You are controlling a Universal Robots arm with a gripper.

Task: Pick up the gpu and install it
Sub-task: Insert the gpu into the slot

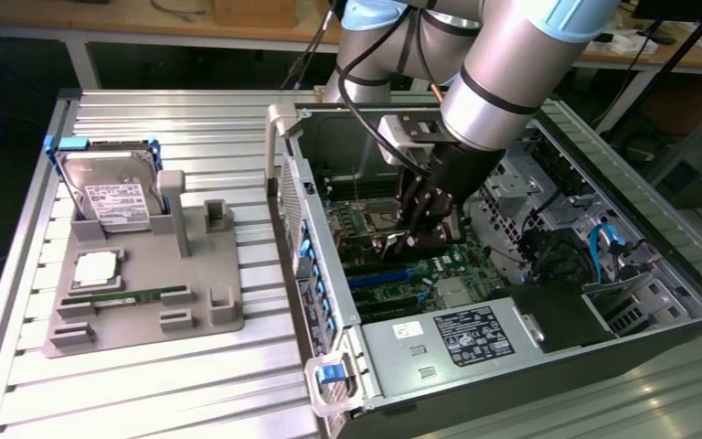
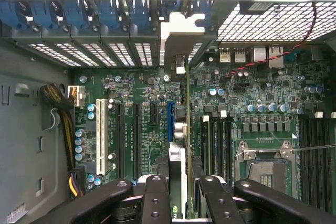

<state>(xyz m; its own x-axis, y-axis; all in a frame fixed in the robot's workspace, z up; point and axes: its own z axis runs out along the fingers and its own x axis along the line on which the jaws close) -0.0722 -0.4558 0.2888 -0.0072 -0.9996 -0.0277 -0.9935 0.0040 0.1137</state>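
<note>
The claw pinches the card inside the computer box, and the card stands on edge over the green board, long side running along it, silver end toward the back wall.

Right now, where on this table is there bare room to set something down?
Bare table on the near side of the grey fixture and beyond the hard drive. Inside the case is crowded: the gripper holds the gpu.
</note>
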